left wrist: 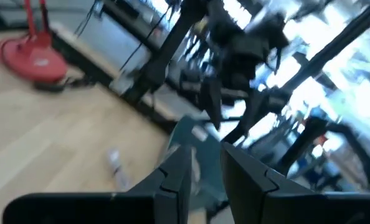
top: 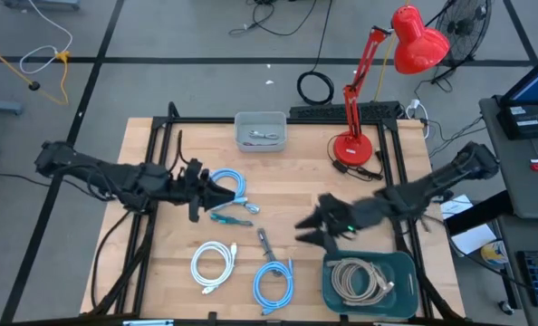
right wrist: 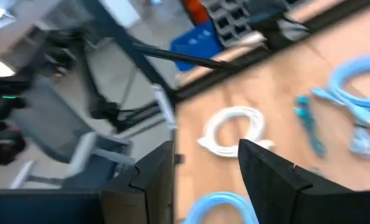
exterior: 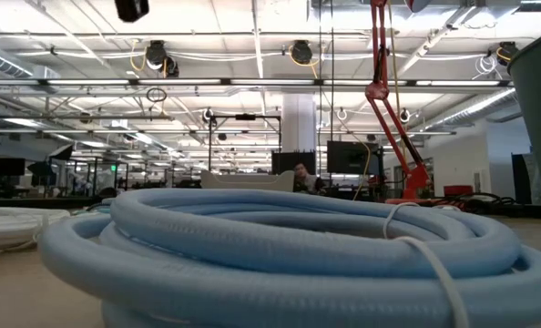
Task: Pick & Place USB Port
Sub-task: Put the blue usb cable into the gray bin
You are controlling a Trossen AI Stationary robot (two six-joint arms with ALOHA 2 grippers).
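Right gripper [top: 312, 232]: fingers apart, empty, above the table beside the green bin [top: 405, 288]
Left gripper [top: 230, 193]: narrow gap, holding nothing
Green bin: beige cable [top: 358, 277]
Grey tray [top: 261, 131]: small cable

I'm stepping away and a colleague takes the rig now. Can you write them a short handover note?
Left pincer: empty, narrow gap between fingers, over the light blue coil at table centre-left.
Right pincer: open, empty, above the table beside the green bin.
Done: one beige cable lies in the green bin.
Left: white coil, second blue coil, teal piece and a grey connector on the table. Grey tray at the back holds something small.
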